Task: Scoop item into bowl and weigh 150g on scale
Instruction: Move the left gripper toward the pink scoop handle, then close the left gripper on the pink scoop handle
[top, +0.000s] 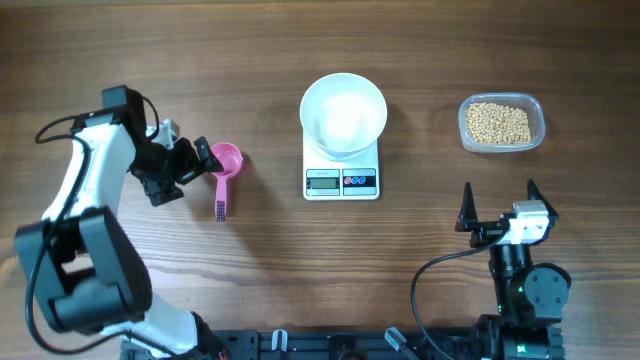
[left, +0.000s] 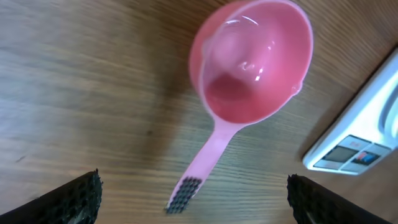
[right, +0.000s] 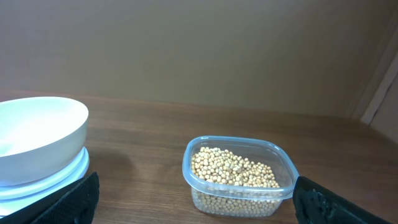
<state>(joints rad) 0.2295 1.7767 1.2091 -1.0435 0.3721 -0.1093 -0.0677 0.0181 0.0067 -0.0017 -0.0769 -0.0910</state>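
A pink scoop (top: 226, 166) lies empty on the table, cup (left: 254, 56) toward the back, handle with a dark textured tip (left: 185, 193) toward the front. My left gripper (top: 197, 160) is open just left of it; the handle tip lies between the spread fingers in the left wrist view. An empty white bowl (top: 343, 113) sits on the white digital scale (top: 342, 179). A clear tub of soybeans (top: 500, 123) stands at the right; it also shows in the right wrist view as the tub (right: 239, 175). My right gripper (top: 499, 208) is open near the front, holding nothing.
The scale's corner (left: 360, 134) shows at the right edge of the left wrist view. The bowl (right: 34, 140) sits left of the tub in the right wrist view. Bare wood separates scoop, scale and tub.
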